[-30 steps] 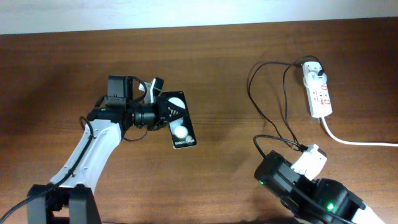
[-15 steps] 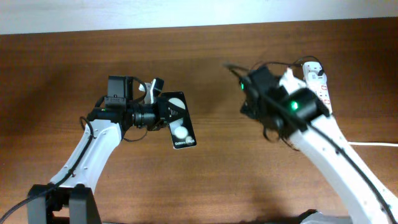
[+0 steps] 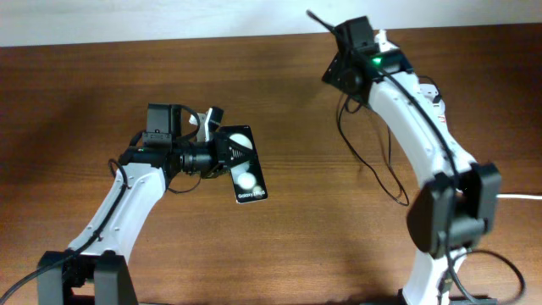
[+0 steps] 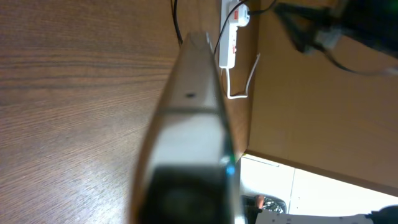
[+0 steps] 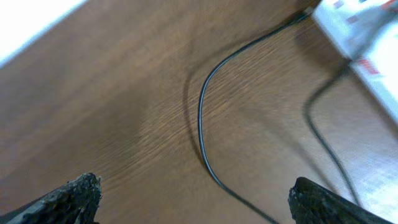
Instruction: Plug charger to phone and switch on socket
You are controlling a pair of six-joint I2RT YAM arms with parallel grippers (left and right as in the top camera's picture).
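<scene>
Left gripper (image 3: 218, 155) clamps phone (image 3: 246, 174). Right gripper (image 5: 202, 199) spread wide, empty, above charger (image 5: 199, 121); socket (image 5: 367, 43) at 2 o'clock. Step: fetching connector, I reckon. Next: find tip, descend, pinch.

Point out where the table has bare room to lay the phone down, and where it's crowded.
Bare wood: the middle of the table, between the phone in the left gripper and the charger cable loops; also the far-left corner. Crowded: the right side, where cable, socket and the right arm sit together.
</scene>
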